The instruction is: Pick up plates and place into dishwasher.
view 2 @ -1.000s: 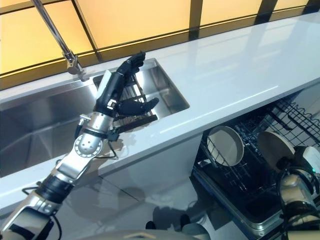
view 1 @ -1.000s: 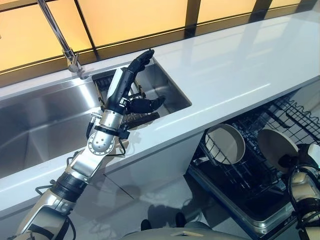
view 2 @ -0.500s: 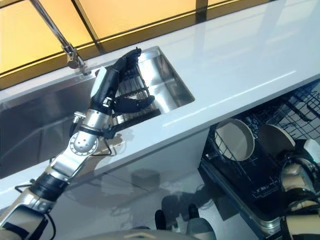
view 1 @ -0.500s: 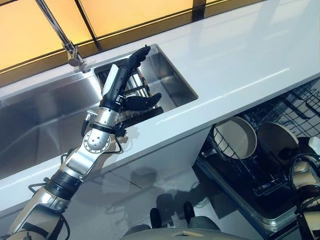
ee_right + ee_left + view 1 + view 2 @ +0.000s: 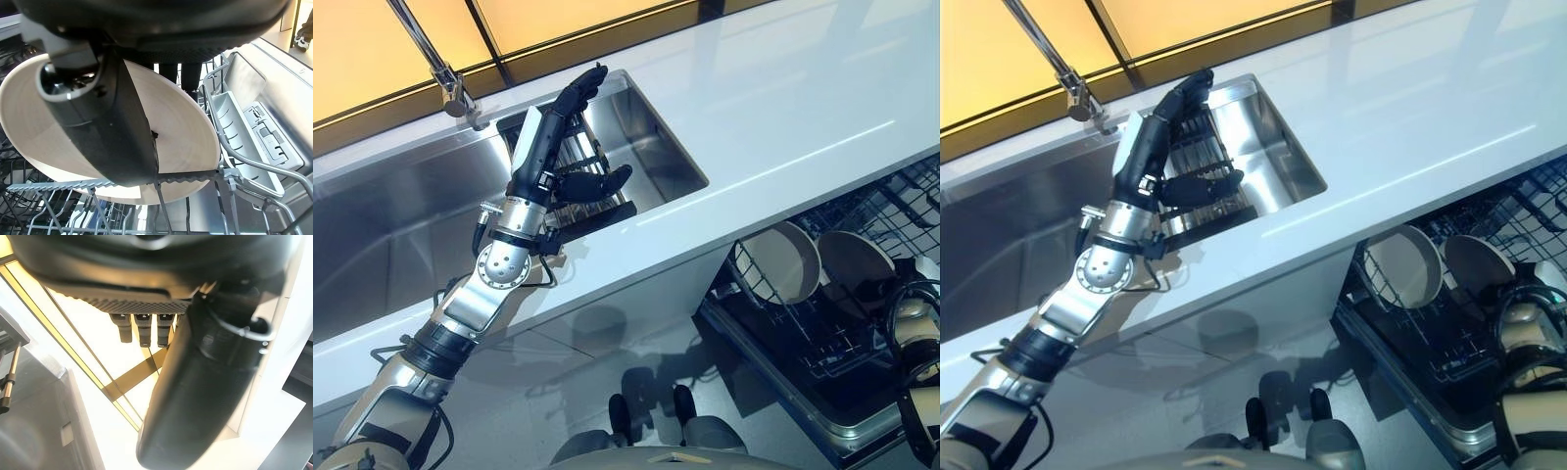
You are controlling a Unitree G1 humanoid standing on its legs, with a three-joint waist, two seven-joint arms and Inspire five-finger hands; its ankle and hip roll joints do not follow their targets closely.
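Left eye view: white counter (image 5: pixel 783 108), steel sink (image 5: pixel 401 225); left robot hand (image 5: pixel 553 147) fingers straight; right robot hand (image 5: pixel 112 127) pinching plate (image 5: pixel 186 147).

Beige plate (image 5: pixel 171 152); white counter (image 5: pixel 783 108); steel-grey sink (image 5: pixel 391 225).

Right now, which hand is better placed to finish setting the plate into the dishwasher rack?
The right hand. Its thumb and fingers pinch the beige plate directly over the dishwasher rack. The left hand is open and empty, raised above the sink, far from the rack.
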